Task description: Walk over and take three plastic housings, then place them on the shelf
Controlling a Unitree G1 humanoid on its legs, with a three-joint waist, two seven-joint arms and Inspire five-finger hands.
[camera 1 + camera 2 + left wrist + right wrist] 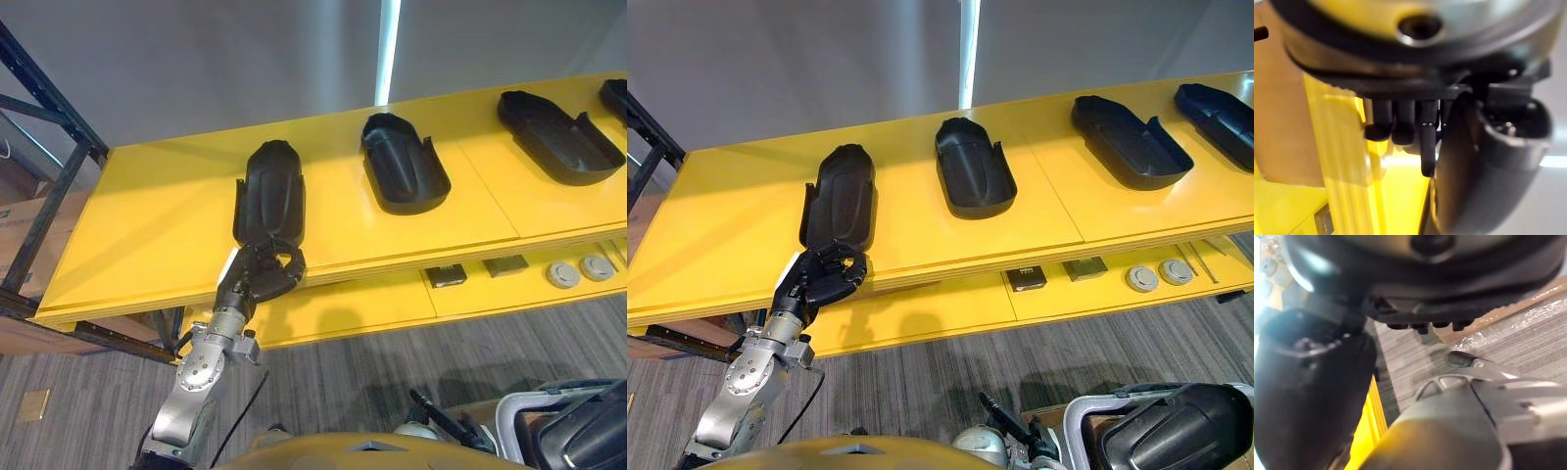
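Several black plastic housings lie hollow side up on the yellow shelf (147,235). The leftmost housing (269,191) points its near end at the shelf's front edge. My left hand (260,276) sits at that front edge, right against the housing's near end, with its fingers (1400,125) curled. In the left wrist view nothing lies between them and the thumb. Further right lie a second housing (404,162), a third (558,135) and one more (617,98) at the edge. My right hand (1308,396) hangs low over the carpet.
A lower yellow shelf (343,304) carries a small dark block (447,276), a grey block (506,265) and two round grey parts (578,270). A dark metal rack (49,186) stands at the left with a cardboard box (20,245) behind it.
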